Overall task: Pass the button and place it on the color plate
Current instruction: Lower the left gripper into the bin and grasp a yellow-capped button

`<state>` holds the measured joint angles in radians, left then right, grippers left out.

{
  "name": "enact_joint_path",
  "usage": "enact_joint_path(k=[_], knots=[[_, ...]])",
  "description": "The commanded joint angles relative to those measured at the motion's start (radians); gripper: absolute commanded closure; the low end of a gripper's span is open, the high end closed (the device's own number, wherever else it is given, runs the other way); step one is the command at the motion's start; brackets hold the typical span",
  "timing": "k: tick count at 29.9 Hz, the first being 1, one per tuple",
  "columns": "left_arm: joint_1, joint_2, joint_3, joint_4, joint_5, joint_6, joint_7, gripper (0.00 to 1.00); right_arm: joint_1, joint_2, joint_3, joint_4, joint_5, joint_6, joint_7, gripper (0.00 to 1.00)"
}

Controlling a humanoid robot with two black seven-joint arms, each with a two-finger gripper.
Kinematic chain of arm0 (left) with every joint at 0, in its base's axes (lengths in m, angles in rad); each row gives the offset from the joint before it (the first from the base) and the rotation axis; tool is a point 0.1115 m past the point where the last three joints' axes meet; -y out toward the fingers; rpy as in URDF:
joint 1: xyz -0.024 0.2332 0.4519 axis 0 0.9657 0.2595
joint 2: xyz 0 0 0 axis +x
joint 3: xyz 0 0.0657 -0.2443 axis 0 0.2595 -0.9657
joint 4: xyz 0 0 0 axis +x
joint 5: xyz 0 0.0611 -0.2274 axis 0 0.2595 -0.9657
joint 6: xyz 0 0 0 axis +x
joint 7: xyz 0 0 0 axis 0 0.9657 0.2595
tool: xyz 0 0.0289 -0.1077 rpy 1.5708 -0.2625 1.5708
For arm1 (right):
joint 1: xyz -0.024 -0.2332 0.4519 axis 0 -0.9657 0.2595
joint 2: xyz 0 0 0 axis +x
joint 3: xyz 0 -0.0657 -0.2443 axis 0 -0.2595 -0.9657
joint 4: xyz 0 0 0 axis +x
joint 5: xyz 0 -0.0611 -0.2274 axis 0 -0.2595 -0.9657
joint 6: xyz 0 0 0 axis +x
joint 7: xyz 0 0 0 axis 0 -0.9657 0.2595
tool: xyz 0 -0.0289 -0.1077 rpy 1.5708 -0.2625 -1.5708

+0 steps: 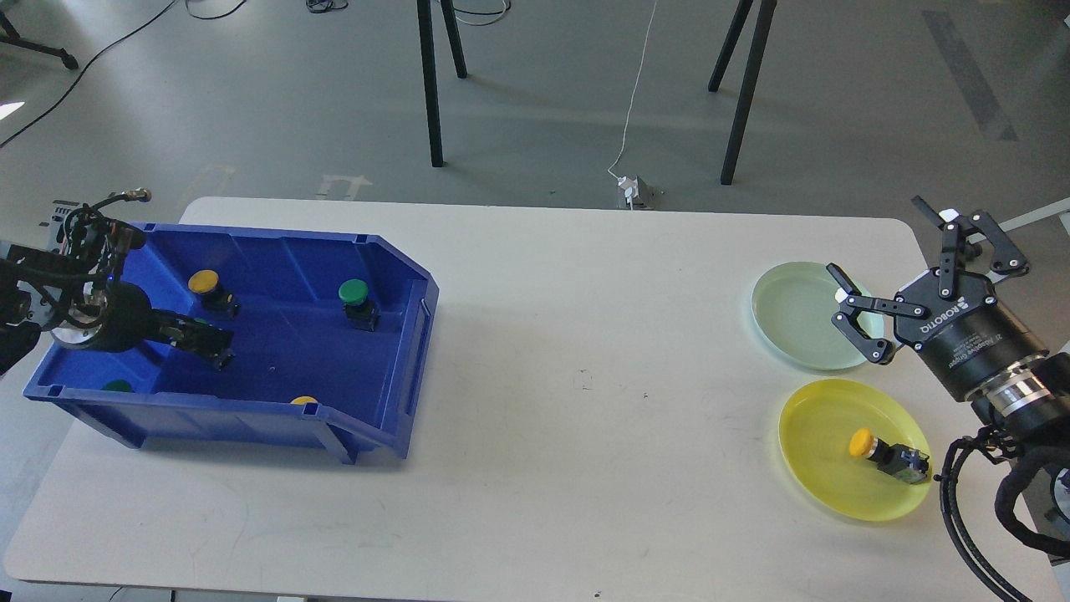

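A blue bin (pixel 401 334) at the left holds a yellow button (pixel 205 283), a green button (pixel 354 293), a green cap (pixel 117 385) and a yellow cap (pixel 304 400) half hidden by the front wall. My left gripper (pixel 209 343) is low inside the bin, where a green button lay; that button is hidden under it and its dark fingers cannot be told apart. My right gripper (pixel 907 272) is open and empty at the pale green plate's (pixel 794 322) right edge. A yellow button (pixel 886 451) lies on the yellow plate (pixel 823 493).
The white table (pixel 585 376) carries the bin at the left and the two plates at the right. Black stand legs (pixel 430 84) and a white cable (pixel 635 100) are on the floor behind the table.
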<state>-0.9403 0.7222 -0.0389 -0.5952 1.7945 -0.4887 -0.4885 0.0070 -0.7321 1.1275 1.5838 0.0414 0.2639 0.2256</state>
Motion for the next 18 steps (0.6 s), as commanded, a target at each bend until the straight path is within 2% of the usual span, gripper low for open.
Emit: enact_joint_path(k=[1, 18], knots=[[0.002, -0.015, 0.001, 0.021, -0.001, 0.000, 0.000, 0.07, -0.007, 0.000, 0.000, 0.001, 0.000, 0.000, 0.000, 0.02], [0.003, -0.067, 0.002, 0.101, 0.002, 0.002, 0.000, 0.07, -0.025, 0.000, 0.000, 0.002, 0.000, 0.000, 0.000, 0.02]])
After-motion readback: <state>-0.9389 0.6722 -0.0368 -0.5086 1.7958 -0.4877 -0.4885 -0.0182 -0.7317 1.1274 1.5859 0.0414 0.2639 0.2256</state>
